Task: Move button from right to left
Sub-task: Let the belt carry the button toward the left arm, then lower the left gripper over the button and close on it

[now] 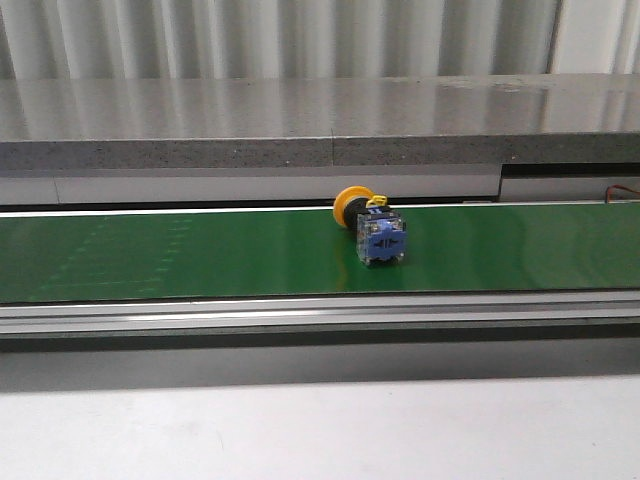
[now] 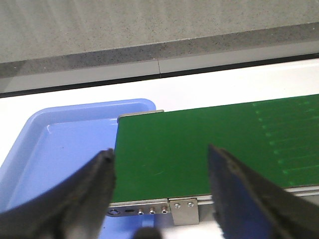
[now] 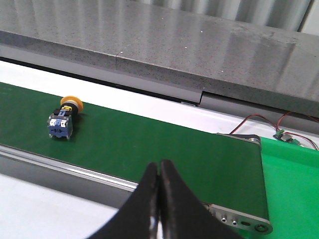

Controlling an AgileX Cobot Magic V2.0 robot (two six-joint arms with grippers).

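Note:
The button (image 1: 372,227) lies on its side on the green conveyor belt (image 1: 200,250), a little right of the middle, with its yellow head toward the back and its clear-and-blue block toward the front. It also shows in the right wrist view (image 3: 63,119), far from my right gripper (image 3: 159,168), which is shut and empty above the belt's near rail. My left gripper (image 2: 160,154) is open and empty above the belt's left end (image 2: 164,149). Neither gripper shows in the front view.
A blue tray (image 2: 65,144) sits under and beside the belt's left end. A grey stone ledge (image 1: 320,110) runs behind the belt. A second green surface (image 3: 294,174) with red wires (image 3: 279,124) lies past the belt's right end. A metal rail (image 1: 320,310) edges the belt's front.

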